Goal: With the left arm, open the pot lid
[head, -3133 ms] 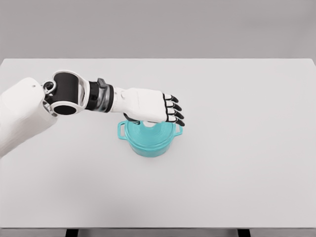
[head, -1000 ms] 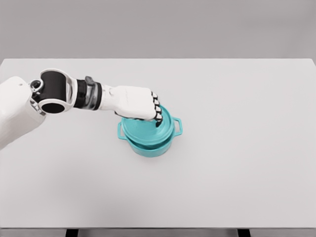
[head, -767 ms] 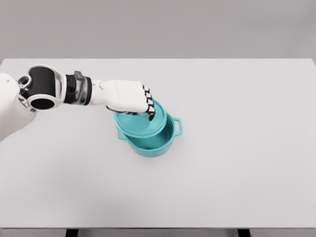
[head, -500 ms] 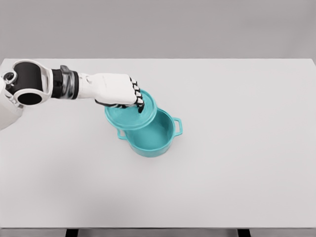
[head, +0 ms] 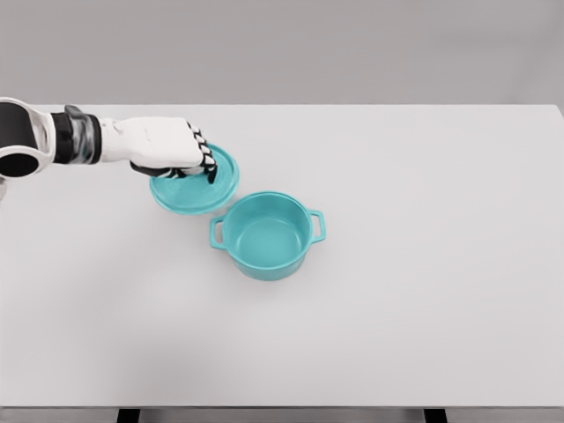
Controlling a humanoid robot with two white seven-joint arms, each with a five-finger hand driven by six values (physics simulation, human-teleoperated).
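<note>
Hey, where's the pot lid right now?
In the head view the lid is off the pot, up and to its left, gripped by the left hand. Whether it touches the table is unclear.

Left arm (head: 53,141): white shell, black elbow joint, grey-black ribbed wrist collar.
Left hand (head: 167,147): white back, black-and-white segmented fingers (head: 208,164).

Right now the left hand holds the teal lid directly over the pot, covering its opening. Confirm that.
Not quite. The left hand does hold the teal lid, but the lid is off to the left of and behind the pot, not over it. The head view shows the pot's opening fully uncovered, with its inside visible.
</note>
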